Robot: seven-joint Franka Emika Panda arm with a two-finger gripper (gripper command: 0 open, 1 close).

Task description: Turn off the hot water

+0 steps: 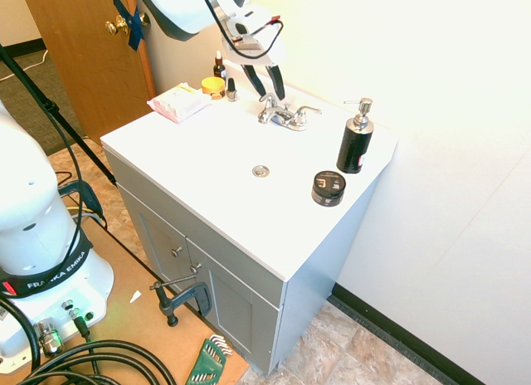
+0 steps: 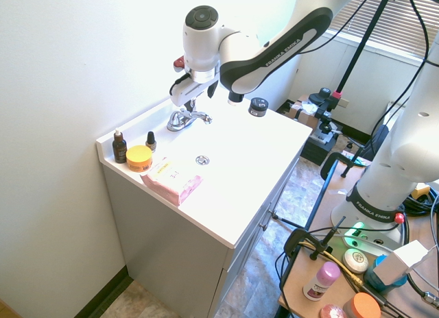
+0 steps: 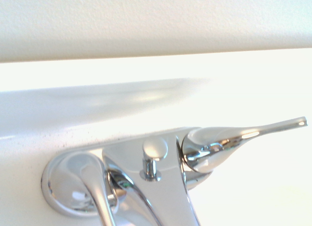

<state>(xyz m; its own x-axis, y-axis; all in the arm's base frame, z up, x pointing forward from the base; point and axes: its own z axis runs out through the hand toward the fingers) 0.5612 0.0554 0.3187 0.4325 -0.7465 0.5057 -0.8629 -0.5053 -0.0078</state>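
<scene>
You are looking at a white vanity top (image 1: 207, 182) on a grey cabinet (image 1: 216, 294) with its back edge to a white wall. A small round drain (image 1: 260, 171) sits near the middle of the top. From the drain, the two-handled chrome tap (image 1: 282, 114) stands at about 1 o'clock in the first exterior view, close to the wall.

The white arm reaches in from above, and the gripper (image 1: 264, 85) hangs directly over the left end of the tap. Its two dark fingers (image 1: 276, 80) point down and stand apart, with a gap between them, just above the left-hand chrome lever (image 1: 267, 109), the hot water control. You cannot tell whether the fingertips touch the lever. No stream runs from the spout. The matching right-hand lever (image 1: 307, 112) points away toward 3 o'clock.

From the drain, a black pump bottle (image 1: 355, 142) with a silver top stands at 3 o'clock, and a low black jar (image 1: 328, 188) at 4 o'clock. At 10 to 11 o'clock sit a pink and white packet (image 1: 177, 102), a yellow jar (image 1: 213, 86) and two small dark dropper bottles (image 1: 219, 66).
</scene>
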